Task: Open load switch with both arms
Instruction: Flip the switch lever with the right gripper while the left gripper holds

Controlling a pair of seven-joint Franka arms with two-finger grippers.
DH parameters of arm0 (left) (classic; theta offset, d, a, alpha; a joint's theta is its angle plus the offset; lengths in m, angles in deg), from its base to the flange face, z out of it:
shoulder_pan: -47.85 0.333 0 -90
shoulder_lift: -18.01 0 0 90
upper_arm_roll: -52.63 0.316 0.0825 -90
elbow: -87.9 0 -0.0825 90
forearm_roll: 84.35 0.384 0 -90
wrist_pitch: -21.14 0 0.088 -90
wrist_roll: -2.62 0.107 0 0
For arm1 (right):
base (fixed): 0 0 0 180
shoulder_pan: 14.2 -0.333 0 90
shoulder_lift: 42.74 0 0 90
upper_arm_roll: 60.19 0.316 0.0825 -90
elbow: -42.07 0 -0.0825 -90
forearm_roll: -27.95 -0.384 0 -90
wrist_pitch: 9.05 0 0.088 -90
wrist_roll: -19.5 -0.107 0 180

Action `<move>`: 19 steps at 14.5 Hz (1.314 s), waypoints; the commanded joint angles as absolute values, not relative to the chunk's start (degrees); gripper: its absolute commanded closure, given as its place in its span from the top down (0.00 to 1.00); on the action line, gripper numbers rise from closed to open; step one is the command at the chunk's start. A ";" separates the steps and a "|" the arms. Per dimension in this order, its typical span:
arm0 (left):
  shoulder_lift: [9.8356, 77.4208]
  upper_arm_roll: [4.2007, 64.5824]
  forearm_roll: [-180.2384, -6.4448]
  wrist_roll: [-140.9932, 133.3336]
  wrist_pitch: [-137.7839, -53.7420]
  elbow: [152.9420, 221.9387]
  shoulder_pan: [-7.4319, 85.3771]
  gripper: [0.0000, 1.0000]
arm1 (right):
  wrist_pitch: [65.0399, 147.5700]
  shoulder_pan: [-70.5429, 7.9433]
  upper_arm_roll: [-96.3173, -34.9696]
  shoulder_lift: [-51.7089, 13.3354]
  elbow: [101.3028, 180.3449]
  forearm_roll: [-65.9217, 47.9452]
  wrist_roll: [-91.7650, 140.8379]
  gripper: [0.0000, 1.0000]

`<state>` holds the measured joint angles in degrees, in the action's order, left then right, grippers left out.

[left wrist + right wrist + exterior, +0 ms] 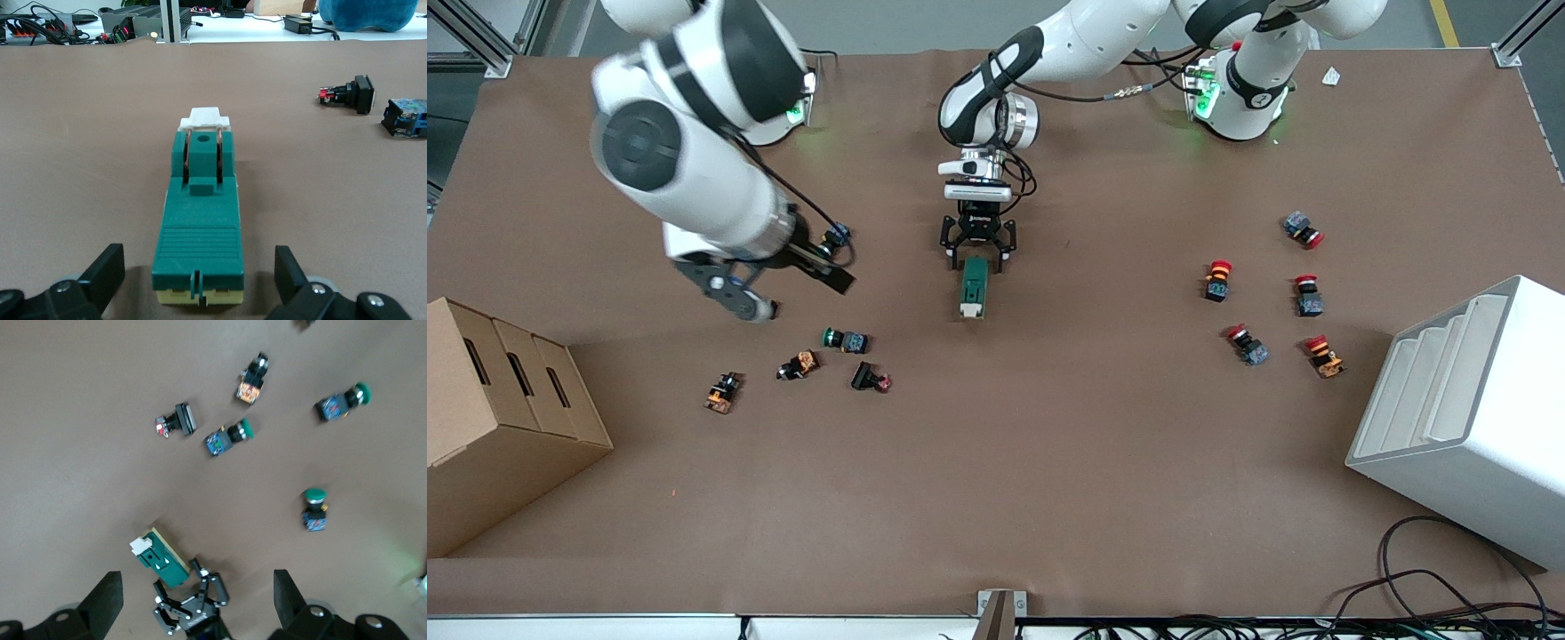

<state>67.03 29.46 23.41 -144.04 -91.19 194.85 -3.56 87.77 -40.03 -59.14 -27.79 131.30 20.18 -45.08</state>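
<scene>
The load switch point(972, 289) is a dark green block with a white tab, lying flat mid-table. Its tab end points toward the front camera. My left gripper point(977, 263) is low over the end nearer the robots' bases, open. In the left wrist view the switch point(200, 213) lies between that gripper's point(199, 280) black fingers point(107, 273), with a gap on each side. My right gripper point(790, 293) hangs open and holds nothing, over the table toward the right arm's end. Its wrist view, past the right gripper point(197, 603), shows the switch point(159, 557) with the left gripper point(190, 613) at it.
Green and orange push buttons point(845, 340) lie scattered near the right gripper, nearer the front camera. Several red push buttons point(1218, 280) lie toward the left arm's end. A cardboard box point(498, 418) and a white rack point(1467, 418) stand at the table's two ends.
</scene>
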 commanded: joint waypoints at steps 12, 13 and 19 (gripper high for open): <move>69.33 29.51 23.49 -144.07 -90.57 193.64 -4.62 1.00 | 101.85 -52.25 -59.75 -3.91 126.26 14.59 -75.66 1.00; 69.33 29.51 23.41 -144.07 -90.57 193.64 -4.62 1.00 | 103.43 -52.78 -59.75 -2.67 126.35 14.50 -76.64 1.00; 69.33 29.51 23.40 -144.07 -90.57 193.64 -4.62 1.00 | 105.82 -54.63 -59.75 0.15 126.35 14.85 -77.35 1.00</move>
